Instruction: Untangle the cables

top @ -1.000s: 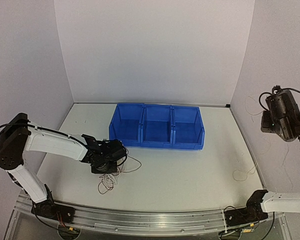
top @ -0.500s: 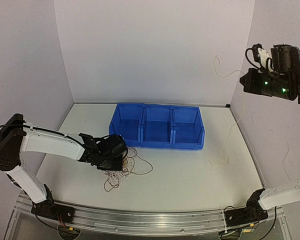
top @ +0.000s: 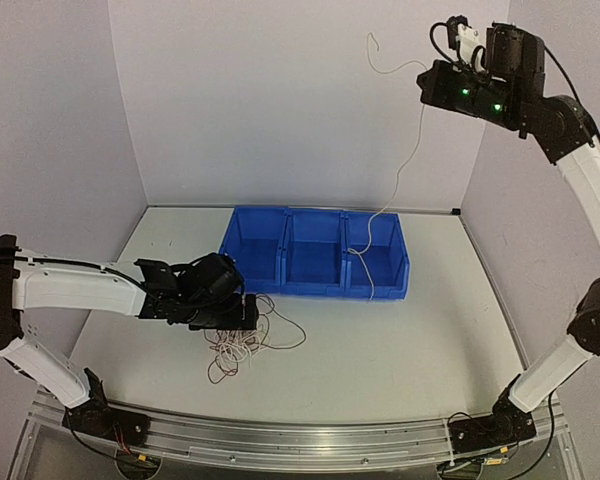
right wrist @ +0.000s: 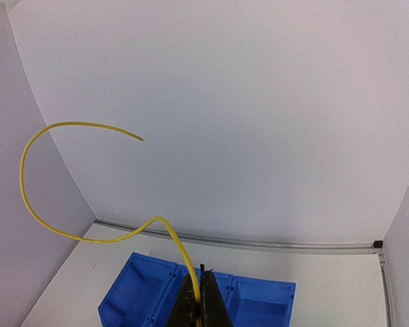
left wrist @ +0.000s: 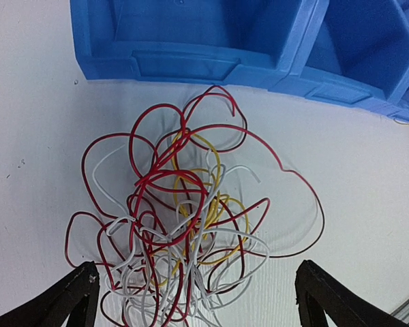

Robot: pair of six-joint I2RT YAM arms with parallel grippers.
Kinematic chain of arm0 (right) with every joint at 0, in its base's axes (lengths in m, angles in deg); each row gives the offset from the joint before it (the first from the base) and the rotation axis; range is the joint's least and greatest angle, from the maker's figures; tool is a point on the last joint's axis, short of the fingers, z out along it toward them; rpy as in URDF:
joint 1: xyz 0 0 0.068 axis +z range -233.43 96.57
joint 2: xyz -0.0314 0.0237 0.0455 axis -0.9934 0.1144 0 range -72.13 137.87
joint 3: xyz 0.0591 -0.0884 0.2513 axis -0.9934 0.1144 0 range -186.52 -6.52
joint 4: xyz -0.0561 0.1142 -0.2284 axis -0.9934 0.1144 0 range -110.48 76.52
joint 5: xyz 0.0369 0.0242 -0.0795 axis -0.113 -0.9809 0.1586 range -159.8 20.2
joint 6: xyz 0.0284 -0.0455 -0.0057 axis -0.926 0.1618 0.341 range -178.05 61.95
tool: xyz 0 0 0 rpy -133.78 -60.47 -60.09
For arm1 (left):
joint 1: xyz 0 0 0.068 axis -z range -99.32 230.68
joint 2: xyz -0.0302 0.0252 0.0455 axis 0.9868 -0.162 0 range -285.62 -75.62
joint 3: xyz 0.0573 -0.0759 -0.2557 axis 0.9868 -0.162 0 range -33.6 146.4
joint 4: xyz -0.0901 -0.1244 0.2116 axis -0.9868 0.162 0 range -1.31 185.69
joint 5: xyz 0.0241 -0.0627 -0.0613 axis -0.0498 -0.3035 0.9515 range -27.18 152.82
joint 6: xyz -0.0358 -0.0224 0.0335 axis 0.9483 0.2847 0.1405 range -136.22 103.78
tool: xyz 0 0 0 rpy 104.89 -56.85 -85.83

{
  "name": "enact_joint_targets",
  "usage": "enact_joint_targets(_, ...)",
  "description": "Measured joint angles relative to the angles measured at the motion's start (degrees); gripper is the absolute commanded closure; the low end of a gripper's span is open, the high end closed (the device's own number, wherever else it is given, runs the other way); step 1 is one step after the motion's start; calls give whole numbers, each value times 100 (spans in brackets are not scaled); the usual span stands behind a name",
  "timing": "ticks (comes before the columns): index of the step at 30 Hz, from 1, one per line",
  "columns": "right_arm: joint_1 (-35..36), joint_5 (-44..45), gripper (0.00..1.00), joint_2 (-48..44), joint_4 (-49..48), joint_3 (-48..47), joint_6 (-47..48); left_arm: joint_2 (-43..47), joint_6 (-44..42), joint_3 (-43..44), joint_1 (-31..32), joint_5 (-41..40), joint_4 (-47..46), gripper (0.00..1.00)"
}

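Tangle of cables (left wrist: 184, 225) just in front of the blue bins (left wrist: 191, 61).
Left gripper (left wrist: 194, 300) spread apart around tangle; right gripper (right wrist: 200, 300), high above bins, clamped on one yellow cable (right wrist: 158, 219) hanging into right bin.

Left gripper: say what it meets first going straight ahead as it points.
Probably the tangle of cables, lying between the fingers of the open left gripper; beyond it, the front wall of the blue bins. Depth is unclear.
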Motion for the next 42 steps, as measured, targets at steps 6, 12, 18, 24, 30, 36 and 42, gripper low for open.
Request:
enact_joint_targets(6,-2,310,100,422,-1237,-172,615,233,5,0,0,-14,14,0)
enact_joint_targets(12,-2,413,100,1248,-2267,-861,1205,314,13,0,0,-61,118,0)
enact_joint_targets(18,-2,383,100,1753,-2687,-1354,1324,414,24,0,0,-174,208,0)
enact_joint_targets(24,-20,366,100,1840,-2997,-1573,1597,434,26,0,0,-237,216,0)
enact_joint_targets(30,-157,368,100,1920,-3278,-1609,1838,434,42,0,0,-296,246,0)
enact_joint_targets(36,-440,366,100,1954,-3399,-1079,1865,418,68,0,0,-323,327,0)
enact_joint_targets(42,-643,372,100,1941,-3554,224,1784,331,75,0,0,-323,382,0)
